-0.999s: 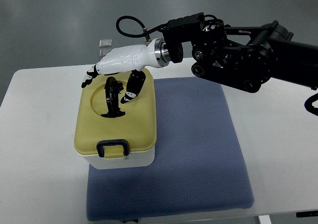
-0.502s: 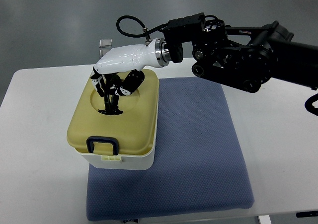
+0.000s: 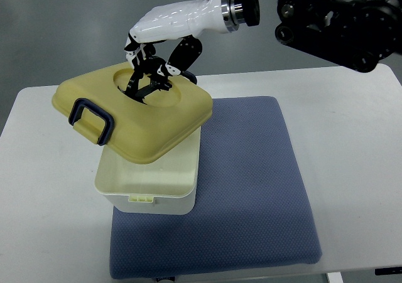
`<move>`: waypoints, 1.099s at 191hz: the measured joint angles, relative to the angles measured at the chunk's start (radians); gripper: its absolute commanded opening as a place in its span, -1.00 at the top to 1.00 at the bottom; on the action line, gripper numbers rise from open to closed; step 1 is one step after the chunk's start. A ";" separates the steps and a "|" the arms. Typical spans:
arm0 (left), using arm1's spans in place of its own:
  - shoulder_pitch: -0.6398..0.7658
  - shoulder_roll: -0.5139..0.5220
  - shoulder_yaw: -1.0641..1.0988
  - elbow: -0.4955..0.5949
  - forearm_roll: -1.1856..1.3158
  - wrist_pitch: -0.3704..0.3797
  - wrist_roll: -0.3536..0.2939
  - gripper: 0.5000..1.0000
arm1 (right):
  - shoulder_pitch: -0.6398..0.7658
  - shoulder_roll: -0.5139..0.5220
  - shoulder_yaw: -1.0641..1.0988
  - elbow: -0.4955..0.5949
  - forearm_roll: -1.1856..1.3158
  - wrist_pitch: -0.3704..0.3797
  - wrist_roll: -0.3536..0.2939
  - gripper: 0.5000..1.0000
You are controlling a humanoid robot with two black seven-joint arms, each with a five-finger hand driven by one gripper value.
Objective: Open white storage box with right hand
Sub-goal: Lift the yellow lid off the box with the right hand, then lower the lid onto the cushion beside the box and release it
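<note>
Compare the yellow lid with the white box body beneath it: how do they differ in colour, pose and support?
The yellow lid is opaque mustard; the box body is pale and whitish. The lid hangs tilted in the air, while the body sits level on the blue mat. The right hand holds the lid by its black top handle; nothing grips the body. Both share a rounded-square outline.

blue mat (image 3: 251, 189) on white table (image 3: 358, 170)

Right hand (image 3: 154, 48) grips yellow lid (image 3: 135, 117) above white box (image 3: 151, 182)
</note>
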 measured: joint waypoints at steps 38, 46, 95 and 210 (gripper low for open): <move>0.000 0.000 0.001 0.000 0.000 0.000 0.000 -1.00 | -0.006 -0.202 0.008 0.069 0.001 0.133 0.005 1.00; 0.000 0.000 0.001 -0.001 0.000 0.000 0.000 -1.00 | -0.014 -0.246 0.002 0.075 0.000 0.147 0.010 1.00; 0.000 0.000 0.005 -0.007 0.000 0.000 0.000 -1.00 | -0.159 -0.401 -0.020 0.069 -0.038 0.154 0.022 1.00; 0.000 0.000 0.004 -0.003 0.000 0.000 0.000 -1.00 | -0.452 -0.321 -0.019 -0.005 -0.058 -0.040 0.030 1.00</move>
